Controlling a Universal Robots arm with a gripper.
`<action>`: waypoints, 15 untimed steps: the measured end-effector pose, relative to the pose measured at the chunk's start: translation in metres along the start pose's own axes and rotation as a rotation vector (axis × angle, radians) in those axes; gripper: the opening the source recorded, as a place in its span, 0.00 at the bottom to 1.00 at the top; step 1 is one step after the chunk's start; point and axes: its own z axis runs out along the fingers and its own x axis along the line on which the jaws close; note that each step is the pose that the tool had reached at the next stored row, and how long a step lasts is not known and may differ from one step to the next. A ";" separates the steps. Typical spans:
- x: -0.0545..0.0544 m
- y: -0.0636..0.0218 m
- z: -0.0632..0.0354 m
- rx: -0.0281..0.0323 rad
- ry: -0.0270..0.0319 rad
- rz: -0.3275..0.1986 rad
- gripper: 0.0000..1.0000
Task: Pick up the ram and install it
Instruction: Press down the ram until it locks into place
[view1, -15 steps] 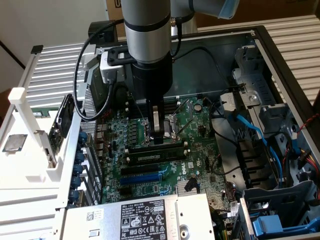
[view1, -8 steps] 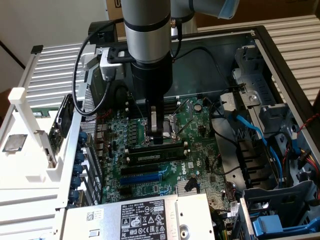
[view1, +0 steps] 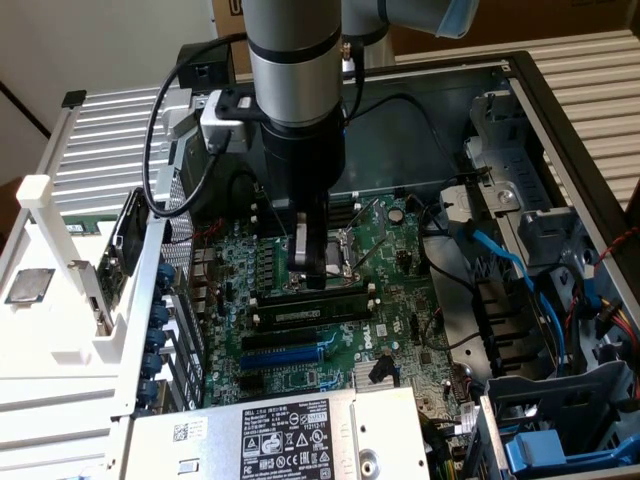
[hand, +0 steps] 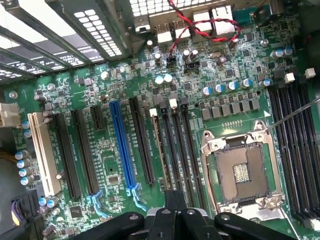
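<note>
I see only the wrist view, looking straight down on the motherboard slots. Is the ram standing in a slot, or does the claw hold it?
Observer: In the exterior view the long, thin green ram stick stands on edge in a black slot, between the processor socket and the blue expansion slot. The shut claw holds nothing.
Operator: Does the claw touch the ram?
Observer: I cannot tell. Its tip hangs close over the slots, on the socket side of the ram.
Operator: What is around the board, outside my picture?
Observer: A grey metal power supply box with a black label sits along the near edge, and blue cables run on the exterior view's right.
</note>
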 end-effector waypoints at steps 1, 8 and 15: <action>0.000 0.0000 0.0000 -0.0002 0.0003 0.016 0.10; 0.000 0.0000 0.0003 -0.0018 0.0029 0.131 0.10; 0.000 0.0000 0.0004 -0.0035 0.0055 0.249 0.10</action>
